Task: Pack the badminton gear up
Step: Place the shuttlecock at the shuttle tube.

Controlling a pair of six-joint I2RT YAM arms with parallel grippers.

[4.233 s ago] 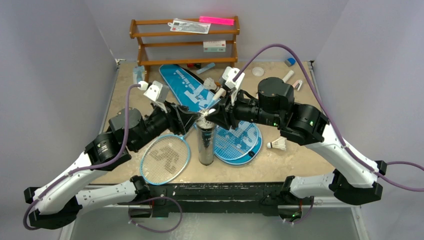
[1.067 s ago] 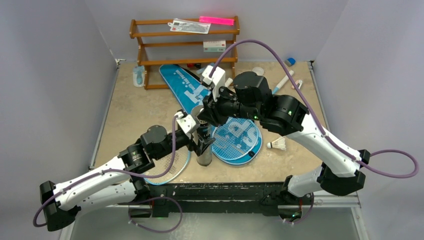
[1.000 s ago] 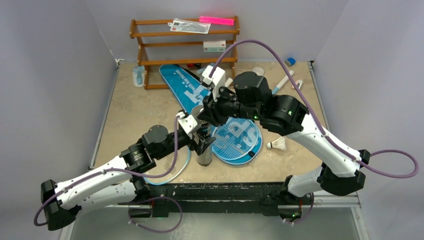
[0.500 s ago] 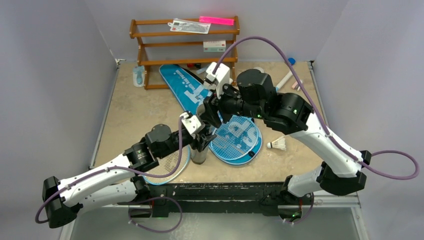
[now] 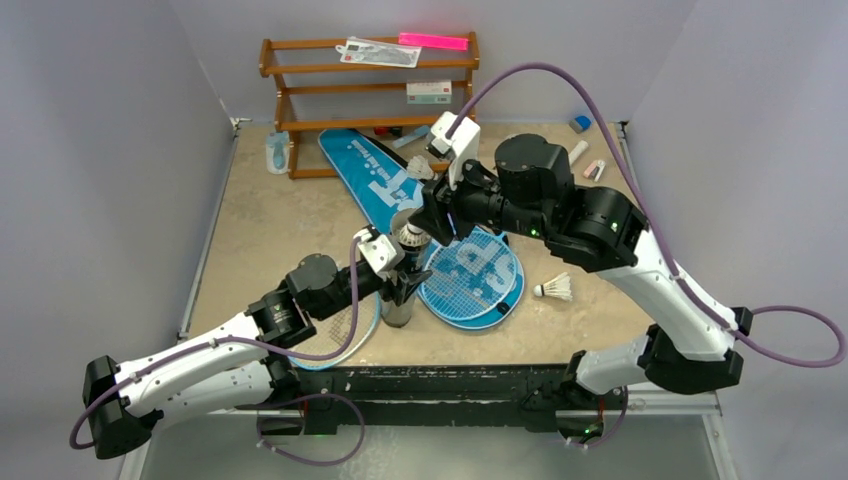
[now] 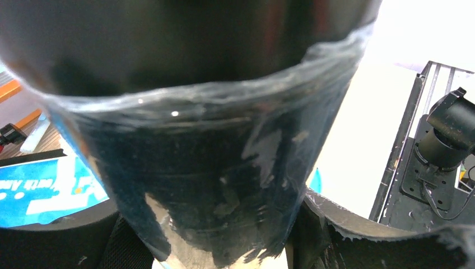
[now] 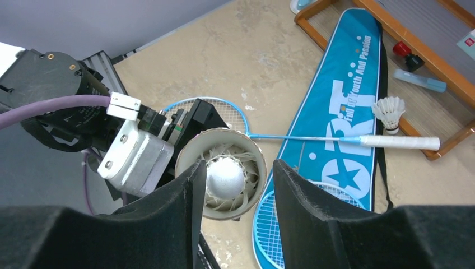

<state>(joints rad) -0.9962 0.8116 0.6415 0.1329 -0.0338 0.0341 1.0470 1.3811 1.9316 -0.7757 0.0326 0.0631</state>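
Tube (image 6: 213,185): glossy black, wrapped in wrinkled clear plastic film. Bag (image 7: 341,106): smooth blue cloth, slight sheen. Shuttlecock (image 7: 389,111): white feathers. Racket handle (image 7: 400,143): matt white wrap. Rack (image 5: 330,125): varnished brown wood. Desk (image 5: 270,230): matt beige, stone-look mottled.

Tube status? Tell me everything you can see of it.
The black tube stands upright on the table, glossy dark wall under clear film, pale open rim on top. A white shuttlecock sits inside, rounded end up. The left gripper clamps its side; the right gripper hangs open above its mouth.
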